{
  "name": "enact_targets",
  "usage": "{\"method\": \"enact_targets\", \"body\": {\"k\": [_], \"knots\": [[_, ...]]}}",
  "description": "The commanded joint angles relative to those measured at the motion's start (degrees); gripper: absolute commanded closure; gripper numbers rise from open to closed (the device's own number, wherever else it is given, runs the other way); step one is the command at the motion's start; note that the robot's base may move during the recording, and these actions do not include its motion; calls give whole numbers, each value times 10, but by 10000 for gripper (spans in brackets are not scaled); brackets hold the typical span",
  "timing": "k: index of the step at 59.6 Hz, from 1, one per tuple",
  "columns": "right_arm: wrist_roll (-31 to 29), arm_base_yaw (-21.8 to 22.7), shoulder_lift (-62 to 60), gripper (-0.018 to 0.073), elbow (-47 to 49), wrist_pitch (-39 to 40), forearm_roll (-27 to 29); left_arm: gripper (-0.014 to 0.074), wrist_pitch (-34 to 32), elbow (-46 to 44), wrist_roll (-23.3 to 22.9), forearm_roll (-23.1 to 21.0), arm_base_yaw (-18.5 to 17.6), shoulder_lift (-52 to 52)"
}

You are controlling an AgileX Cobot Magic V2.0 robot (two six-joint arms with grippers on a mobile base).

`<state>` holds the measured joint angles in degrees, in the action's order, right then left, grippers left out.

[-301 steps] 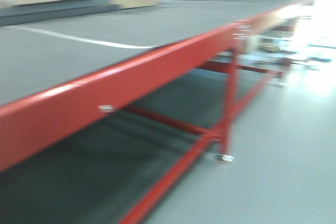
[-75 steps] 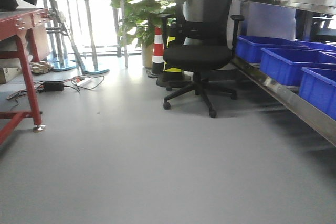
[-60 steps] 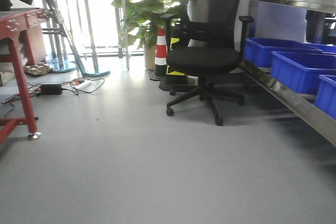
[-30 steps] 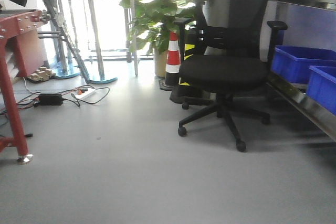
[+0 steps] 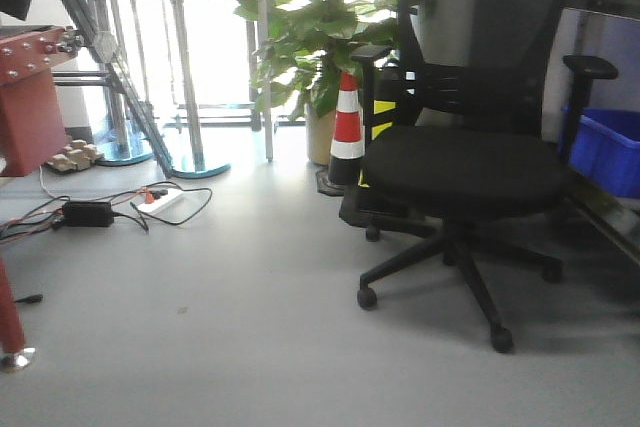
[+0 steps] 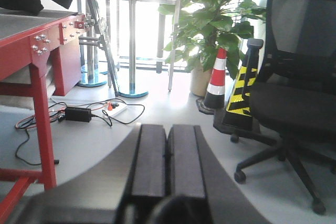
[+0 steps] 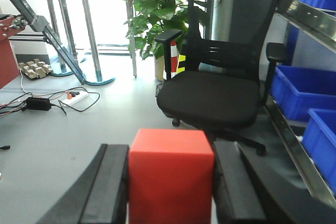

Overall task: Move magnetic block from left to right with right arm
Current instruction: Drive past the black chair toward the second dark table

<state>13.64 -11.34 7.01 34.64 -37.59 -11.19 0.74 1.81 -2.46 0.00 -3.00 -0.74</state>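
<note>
Red magnetic block point(image 7: 170, 182) pinched by right pincer point(image 7: 170, 156), bottom cropped; left pincer point(image 6: 167, 132) pressed together.

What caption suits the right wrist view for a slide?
Right jaws closed on a red magnetic block; black office chair and blue bins beyond.

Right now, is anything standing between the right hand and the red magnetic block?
Nothing visible does. The magnetic block already sits clamped between the two fingers of the right hand, touching both.
</note>
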Motion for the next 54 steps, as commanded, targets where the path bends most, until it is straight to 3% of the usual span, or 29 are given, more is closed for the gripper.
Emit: {"method": "enact_targets", "body": {"k": [1, 54], "knots": [[-4, 2, 9, 398, 16, 53, -11, 713, -51, 5, -2, 0, -3, -8], [-4, 2, 9, 398, 16, 53, -11, 713, -51, 5, -2, 0, -3, -6]]}}
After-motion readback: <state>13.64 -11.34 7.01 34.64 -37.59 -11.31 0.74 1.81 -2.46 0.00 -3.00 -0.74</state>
